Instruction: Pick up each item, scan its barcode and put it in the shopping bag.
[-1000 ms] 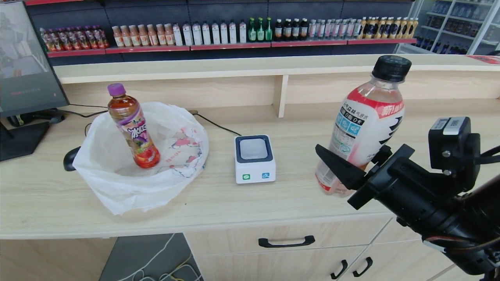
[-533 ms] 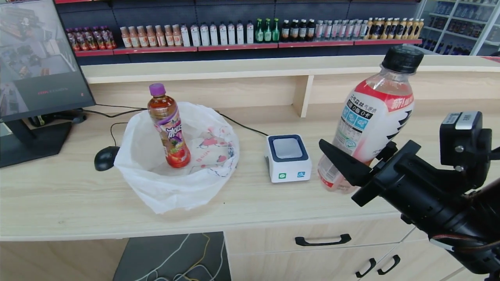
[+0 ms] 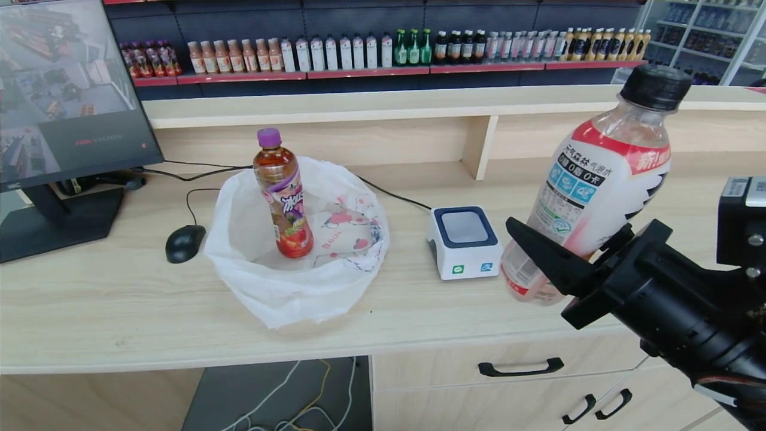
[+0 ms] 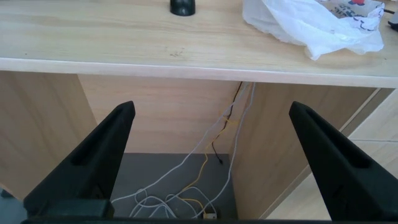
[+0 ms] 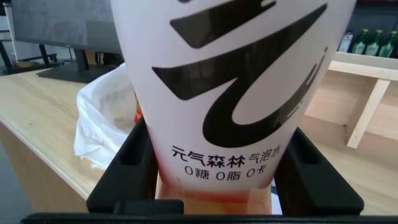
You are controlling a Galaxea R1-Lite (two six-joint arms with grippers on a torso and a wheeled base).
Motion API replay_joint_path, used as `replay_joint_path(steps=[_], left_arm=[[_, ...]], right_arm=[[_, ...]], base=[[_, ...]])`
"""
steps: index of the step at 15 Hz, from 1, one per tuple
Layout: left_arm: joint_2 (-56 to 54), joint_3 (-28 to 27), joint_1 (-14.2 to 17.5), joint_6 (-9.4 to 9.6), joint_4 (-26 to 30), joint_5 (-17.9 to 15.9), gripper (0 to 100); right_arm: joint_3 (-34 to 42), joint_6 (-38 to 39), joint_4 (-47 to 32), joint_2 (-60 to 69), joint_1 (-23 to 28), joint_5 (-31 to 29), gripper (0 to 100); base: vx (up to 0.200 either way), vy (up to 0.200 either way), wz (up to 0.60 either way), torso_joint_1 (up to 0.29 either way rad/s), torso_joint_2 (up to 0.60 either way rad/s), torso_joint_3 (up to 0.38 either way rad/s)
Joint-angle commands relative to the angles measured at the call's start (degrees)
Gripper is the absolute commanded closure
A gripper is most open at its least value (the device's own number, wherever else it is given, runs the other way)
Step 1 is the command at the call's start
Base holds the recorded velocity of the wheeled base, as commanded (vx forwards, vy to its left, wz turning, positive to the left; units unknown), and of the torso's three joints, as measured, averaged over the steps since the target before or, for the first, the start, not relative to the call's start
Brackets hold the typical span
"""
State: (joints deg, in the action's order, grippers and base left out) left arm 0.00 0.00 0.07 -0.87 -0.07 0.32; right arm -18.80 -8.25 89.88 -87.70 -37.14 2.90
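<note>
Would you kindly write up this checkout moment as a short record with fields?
Right claw: shut on pink-label bottle, which is tilted and sits to the right of the scanner
Left claw: open, out past the edge of the counter
Shopping bag: open on the counter, with a purple-capped tea bottle standing inside
Pending: pink-label bottle not yet bagged
</note>
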Motion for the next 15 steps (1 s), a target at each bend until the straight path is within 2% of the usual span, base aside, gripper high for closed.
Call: replay_joint_path(steps=[1,6,11,14,15], left_arm=[[0.0,0.0,0.0,-0.01,0.0,0.0,0],[0.0,0.0,0.0,-0.01,0.0,0.0,0],[0.0,0.0,0.0,-0.19,0.0,0.0,0],[0.0,0.0,0.0,-0.19,0.0,0.0,0],[0.0,0.0,0.0,-0.19,0.0,0.0,0]], right_arm=[[0.2,-0.1,0.1,1.0,0.1,0.0,100],[-1.8,-1.7,0.1,-1.2,0.5,0.1,100],[-7.9,-5.6,0.1,-6.9,3.0,1.8,100],[-12.0,-13.3,0.1,-10.7,9.0,14.3,100],[-12.8,-14.9,0.1,-11.4,9.9,16.4,100]], base=[[0.0,0.0,0.0,0.0,0.0,0.0],[0.0,0.0,0.0,0.0,0.0,0.0],[0.0,0.0,0.0,0.0,0.0,0.0],[0.0,0.0,0.0,0.0,0.0,0.0],[0.0,0.0,0.0,0.0,0.0,0.0]])
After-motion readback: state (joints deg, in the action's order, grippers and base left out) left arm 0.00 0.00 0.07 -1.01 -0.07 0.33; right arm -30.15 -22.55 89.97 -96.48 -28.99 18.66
